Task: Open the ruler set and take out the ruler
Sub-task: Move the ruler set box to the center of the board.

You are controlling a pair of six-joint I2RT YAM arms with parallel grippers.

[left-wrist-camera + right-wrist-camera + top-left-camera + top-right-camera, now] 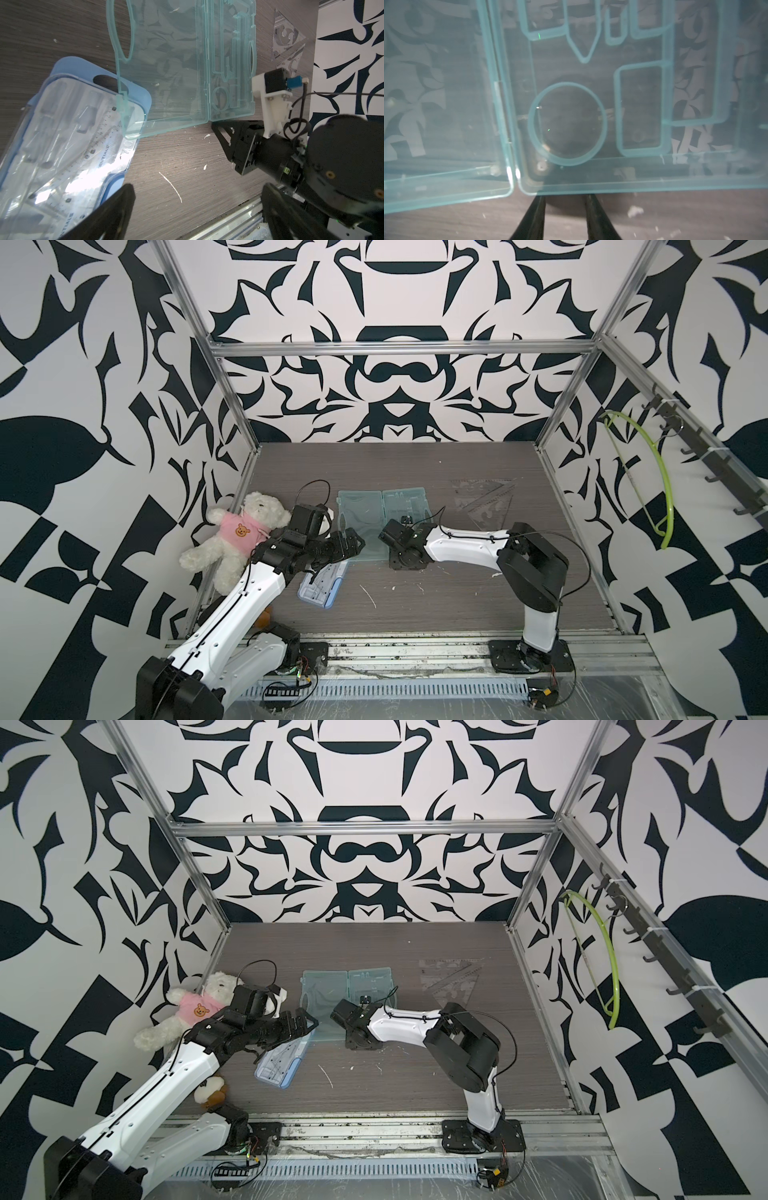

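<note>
The left arm stretches low over the blister-packed ruler [97, 145] just before the open teal case [361, 514], left gripper [338, 556] spread wide, while the right arm bends down, right gripper [564, 197] narrowly parted at the case's near rim, grip unclear, and set squares [484, 497] lie beyond.
</note>
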